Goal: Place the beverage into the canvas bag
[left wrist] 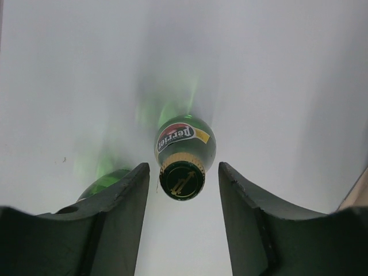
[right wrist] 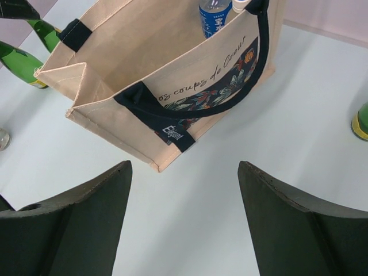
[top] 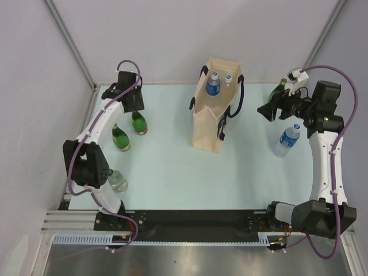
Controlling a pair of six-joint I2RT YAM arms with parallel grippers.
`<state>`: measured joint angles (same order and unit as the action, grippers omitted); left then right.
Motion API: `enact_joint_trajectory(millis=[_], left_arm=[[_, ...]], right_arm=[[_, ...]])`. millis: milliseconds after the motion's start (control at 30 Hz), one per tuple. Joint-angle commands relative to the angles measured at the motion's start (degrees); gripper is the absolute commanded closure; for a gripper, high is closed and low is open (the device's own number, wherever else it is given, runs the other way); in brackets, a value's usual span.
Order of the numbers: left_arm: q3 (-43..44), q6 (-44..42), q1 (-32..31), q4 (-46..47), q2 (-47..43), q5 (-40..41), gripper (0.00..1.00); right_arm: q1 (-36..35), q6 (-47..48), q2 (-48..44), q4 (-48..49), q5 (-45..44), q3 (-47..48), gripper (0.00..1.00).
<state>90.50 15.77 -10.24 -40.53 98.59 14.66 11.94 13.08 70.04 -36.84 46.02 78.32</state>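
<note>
The beige canvas bag (top: 208,123) with navy handles stands upright at the back centre, and two water bottles (top: 213,84) stand inside it. My left gripper (top: 133,103) is open, directly above a green Perrier bottle (top: 138,122). In the left wrist view the bottle's cap (left wrist: 181,180) lies between the spread fingers of the gripper (left wrist: 183,172), not touching them. My right gripper (top: 265,110) is open and empty, right of the bag. In the right wrist view the gripper (right wrist: 184,169) faces the bag (right wrist: 132,52).
A second green bottle (top: 120,137) stands beside the first. A clear bottle (top: 117,180) is by the left arm. A water bottle (top: 287,140) and a green bottle (top: 279,89) stand at the right, near the right arm.
</note>
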Motion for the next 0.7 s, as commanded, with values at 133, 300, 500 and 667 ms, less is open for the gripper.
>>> enact_joint_trajectory(millis=[133,300,500,667], left_arm=[[3.3,-0.7,0.7,-0.7,1.5,-0.6,0.5],[3.4,-1.0,0.8,-0.6,2.6,-0.4,0.53],[4.0,-1.1,0.8,-0.6,3.5,-1.4,0.61],[4.1,-2.3,0.8,-0.6,2.3,-2.3,0.82]], right_arm=[[1.1,-1.0,-1.7,1.9,1.2,0.0,0.2],[1.7,-1.4,-1.7,2.1,1.4,0.1,0.2],[2.0,-0.9,-1.7,1.4,1.3,0.3,0.2],[2.1,-0.6,-1.5,0.9,1.5,0.9,0.2]])
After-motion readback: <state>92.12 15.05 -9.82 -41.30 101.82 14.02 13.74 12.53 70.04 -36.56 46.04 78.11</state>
